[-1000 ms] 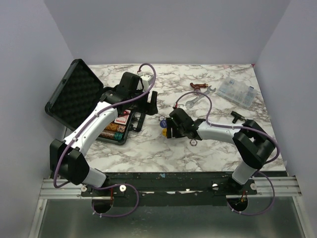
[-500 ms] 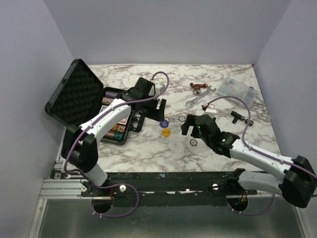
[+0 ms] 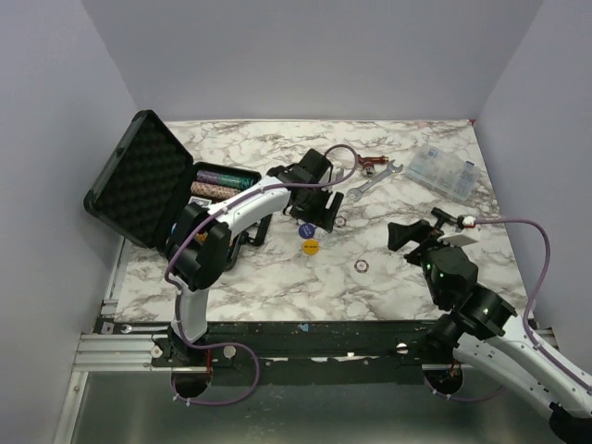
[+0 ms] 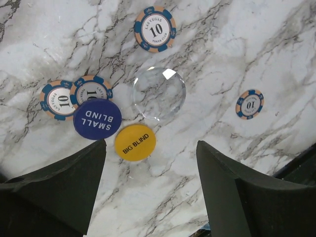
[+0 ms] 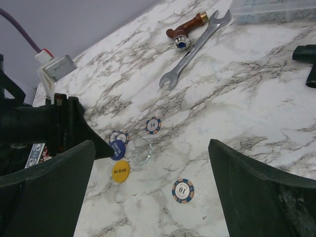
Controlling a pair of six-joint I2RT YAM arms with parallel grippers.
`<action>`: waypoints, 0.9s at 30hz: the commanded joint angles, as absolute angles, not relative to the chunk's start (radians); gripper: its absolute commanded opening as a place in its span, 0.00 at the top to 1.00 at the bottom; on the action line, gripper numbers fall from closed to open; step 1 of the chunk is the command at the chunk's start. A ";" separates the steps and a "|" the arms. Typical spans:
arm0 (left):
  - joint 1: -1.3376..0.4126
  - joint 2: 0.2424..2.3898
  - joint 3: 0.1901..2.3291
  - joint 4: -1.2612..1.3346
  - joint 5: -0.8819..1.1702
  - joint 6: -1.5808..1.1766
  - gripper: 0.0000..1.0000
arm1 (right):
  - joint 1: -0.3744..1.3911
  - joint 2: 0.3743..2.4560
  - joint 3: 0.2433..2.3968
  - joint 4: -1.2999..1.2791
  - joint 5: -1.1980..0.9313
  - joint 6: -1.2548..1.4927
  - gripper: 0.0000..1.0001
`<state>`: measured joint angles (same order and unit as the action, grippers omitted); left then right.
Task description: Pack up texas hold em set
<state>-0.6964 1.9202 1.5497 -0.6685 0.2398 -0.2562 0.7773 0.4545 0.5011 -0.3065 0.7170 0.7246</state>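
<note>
top view, briefcase [image 3: 139,180]: open at the left edge of the table [image 3: 277,287]; the foam-lined lid leans back to the left, and rows of chips [image 3: 222,182] lie in the base.
top view, left arm [image 3: 242,203]: reaches from the case side toward mid-table; left jaws point down over the loose discs, just right of the case.
top view, right arm [image 3: 453,277]: stands at the near right; right jaws are lifted above the table, well apart from the discs.
top view, other items: wrench [image 3: 375,178] and red-handled tool [image 3: 370,162] lie at the far centre; compartment box [image 3: 444,168] sits far right.
left wrist view, left jaws: apart, with nothing between them, above the marble.
left wrist view, discs: small blind disc [image 4: 97,119], blue, overlaps one of two chips [image 4: 58,100] lying side by side. The yellow big blind disc [image 4: 135,142] lies just beside the blue one. The clear disc [image 4: 158,93] is near both.
left wrist view, single chips: one [image 4: 154,28] lies beyond the clear disc and one [image 4: 249,104] well off to the right, both marked 10.
right wrist view, right jaws: wide apart and empty, looking down on the disc cluster.
right wrist view, disc cluster: lies on bare table outside the case, beside the left jaws, with the wrench beyond it.
</note>
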 commanded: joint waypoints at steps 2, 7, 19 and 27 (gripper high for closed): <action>-0.762 2.038 1.681 -0.736 0.096 -0.315 0.27 | 0.776 0.378 0.466 -0.354 0.750 0.703 0.00; -0.804 2.109 1.743 -0.774 0.030 -0.346 0.27 | 0.776 0.344 0.457 -0.349 0.727 0.687 0.00; -0.824 2.222 1.835 -0.848 -0.051 -0.354 0.22 | 0.776 0.316 0.433 -0.305 0.685 0.647 0.00; -0.825 2.264 1.873 -0.860 -0.063 -0.348 0.25 | 0.776 0.312 0.425 -0.300 0.685 0.643 0.00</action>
<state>-0.8230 2.2322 1.8317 -0.8364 -0.0322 -0.3450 0.7773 0.3222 0.4393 -0.3283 0.6899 0.6537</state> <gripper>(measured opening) 0.770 0.998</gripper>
